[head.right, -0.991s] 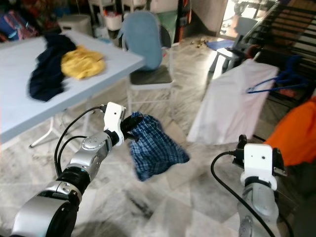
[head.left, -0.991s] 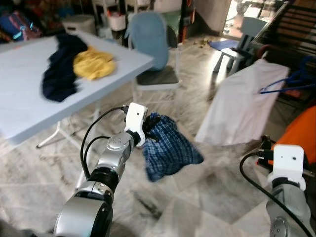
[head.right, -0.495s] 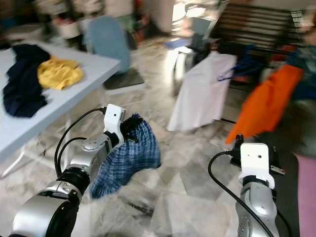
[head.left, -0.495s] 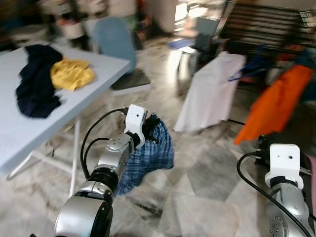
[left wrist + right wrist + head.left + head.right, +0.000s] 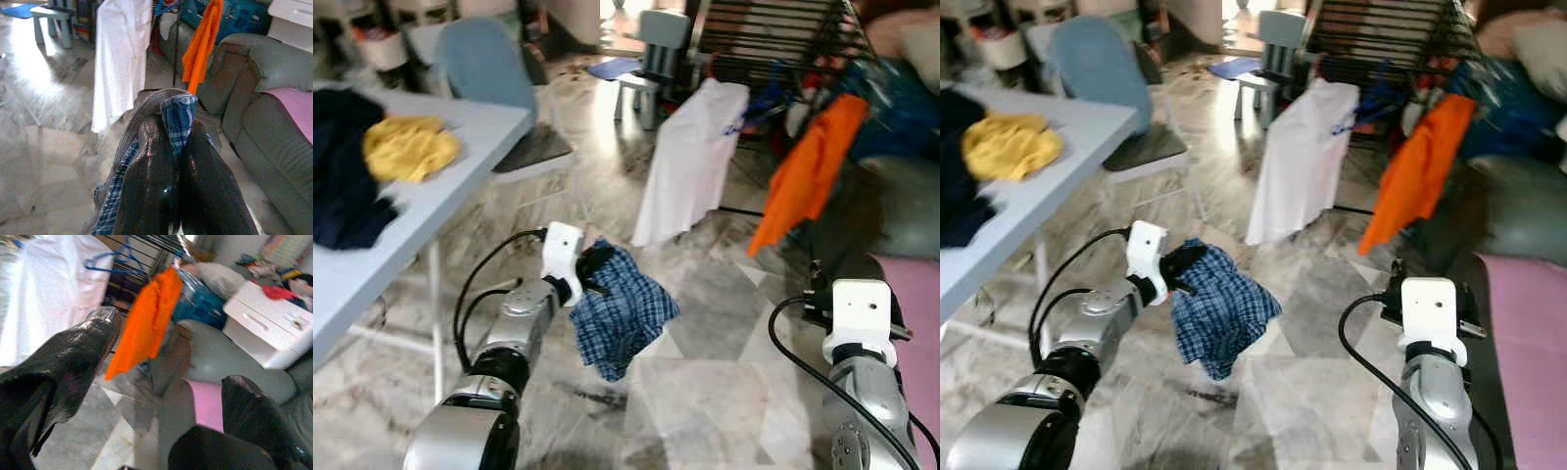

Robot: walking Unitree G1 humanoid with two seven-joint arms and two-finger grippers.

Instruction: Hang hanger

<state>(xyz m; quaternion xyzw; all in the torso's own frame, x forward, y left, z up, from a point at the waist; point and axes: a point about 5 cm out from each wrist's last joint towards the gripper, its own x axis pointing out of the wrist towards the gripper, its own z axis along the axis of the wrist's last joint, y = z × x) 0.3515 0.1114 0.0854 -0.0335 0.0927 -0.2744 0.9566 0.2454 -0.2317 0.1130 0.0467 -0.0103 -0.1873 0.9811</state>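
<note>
My left gripper (image 5: 591, 270) is shut on a blue plaid garment (image 5: 622, 318), which hangs from its fingers above the marble floor. In the left wrist view the black fingers (image 5: 151, 161) pinch a fold of the plaid garment (image 5: 178, 116), with a grey curved edge beside it; I cannot tell whether that is a hanger. A drying rack (image 5: 773, 39) stands ahead, carrying a white shirt (image 5: 690, 162), an orange garment (image 5: 808, 166) and blue hangers (image 5: 110, 267). My right gripper (image 5: 171, 350) is open and holds nothing, low on the right.
A pale table (image 5: 460, 147) on the left holds a yellow cloth (image 5: 406, 147) and dark clothing (image 5: 342, 196). A blue-backed chair (image 5: 489, 73) stands behind it. A grey sofa (image 5: 901, 206) with a pink cushion (image 5: 915, 294) is on the right. Open floor lies between me and the rack.
The camera has swung right, bringing the rack, orange garment and sofa into view. The plaid garment stays in my left gripper and has swung about.
</note>
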